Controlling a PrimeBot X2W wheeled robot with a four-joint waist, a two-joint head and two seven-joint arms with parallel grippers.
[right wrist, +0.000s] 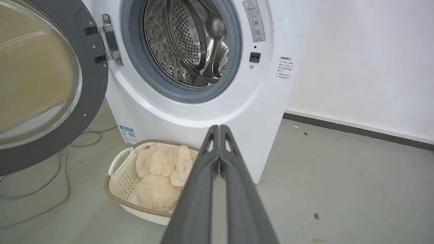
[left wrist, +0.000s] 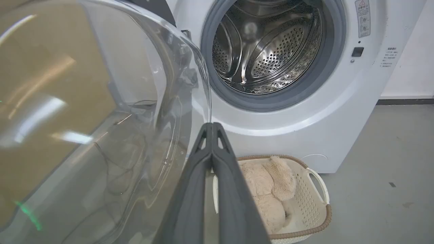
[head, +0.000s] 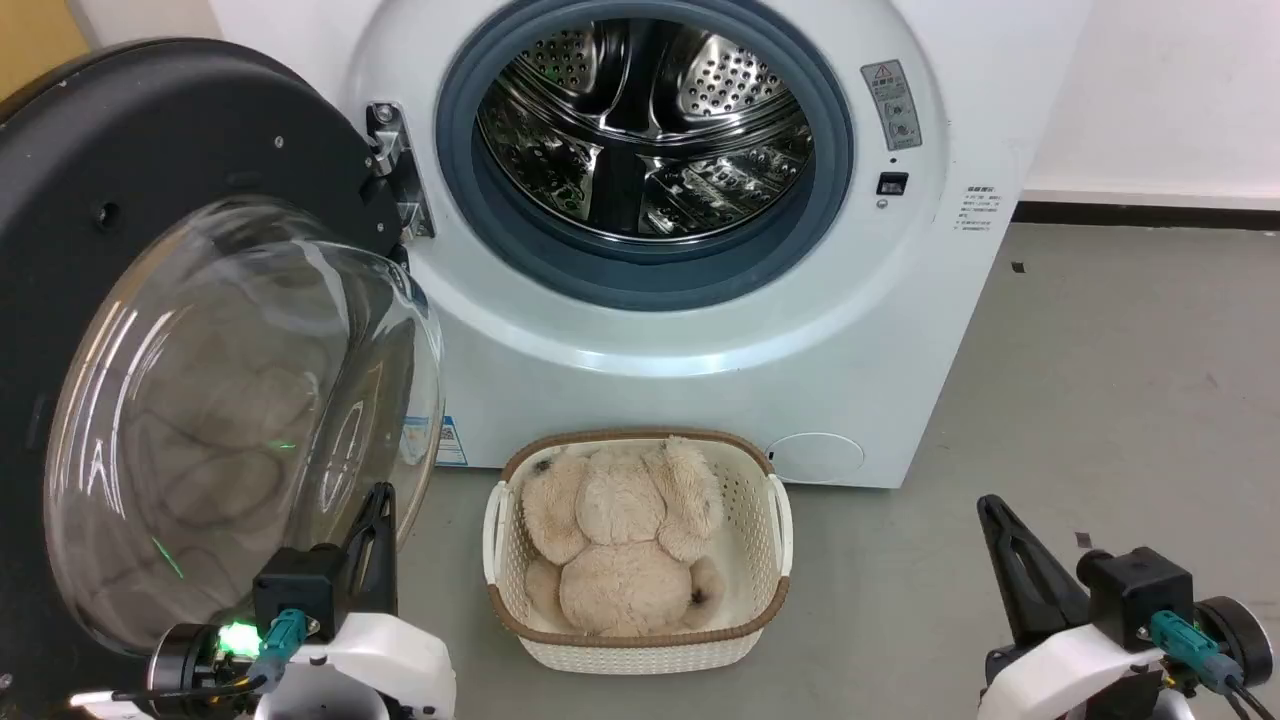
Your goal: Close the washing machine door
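Both pairs of jaws are pressed together on nothing; left gripper [left wrist: 212, 125] sits just beside the bulging glass of the washing machine door [head: 200, 380], can't tell if touching; right gripper [right wrist: 219, 127] hangs well apart, near right. Door's swung wide open at the left of the washing machine [head: 700, 340], drum [head: 640, 130] exposed; so I'd say nothing's done yet, the whole swing closed and latching is left.
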